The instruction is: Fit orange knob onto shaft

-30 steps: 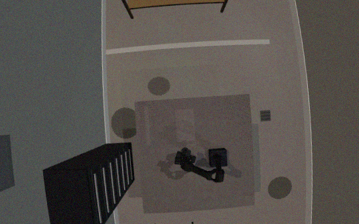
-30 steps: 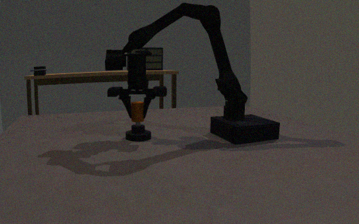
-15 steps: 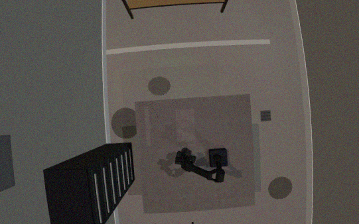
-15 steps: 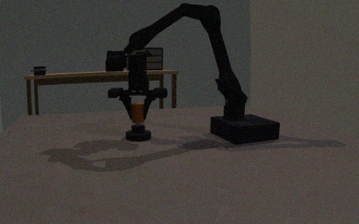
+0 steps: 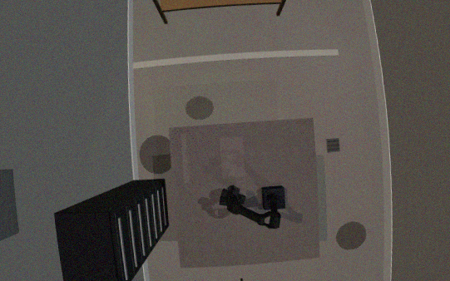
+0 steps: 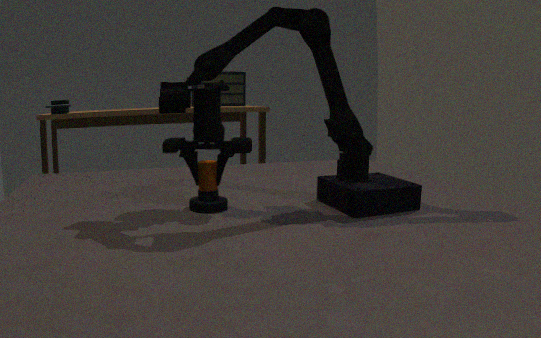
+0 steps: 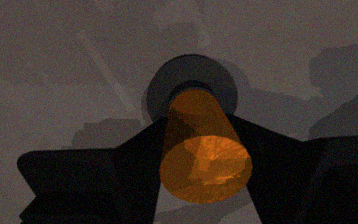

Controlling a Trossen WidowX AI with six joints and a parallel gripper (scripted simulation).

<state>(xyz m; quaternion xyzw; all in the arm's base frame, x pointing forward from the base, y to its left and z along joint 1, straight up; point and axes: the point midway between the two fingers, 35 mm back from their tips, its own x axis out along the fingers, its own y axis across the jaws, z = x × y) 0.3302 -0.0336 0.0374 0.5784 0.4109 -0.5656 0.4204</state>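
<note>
The orange knob (image 6: 207, 175) (image 7: 206, 170) stands upright between the fingers of my gripper (image 6: 208, 183) (image 7: 195, 121), which is shut on its sides and points straight down. The dark round pedestal (image 6: 208, 205) (image 7: 192, 68) is directly beneath the knob, with a wide base and a narrower raised collar. In the exterior view the knob's lower end meets the top of the collar, with no gap visible. The silver shaft, the knob's hole and their flat sides are hidden. The top camera looks down on the arm and does not show the knob.
The arm's square base (image 6: 370, 196) (image 5: 274, 192) stands to the right of the pedestal in the exterior view. The arm arches over between them, and its shadow lies across the surface. A wooden table (image 6: 120, 113) with small items is far behind. A black cabinet (image 5: 87, 233) shows in the top view.
</note>
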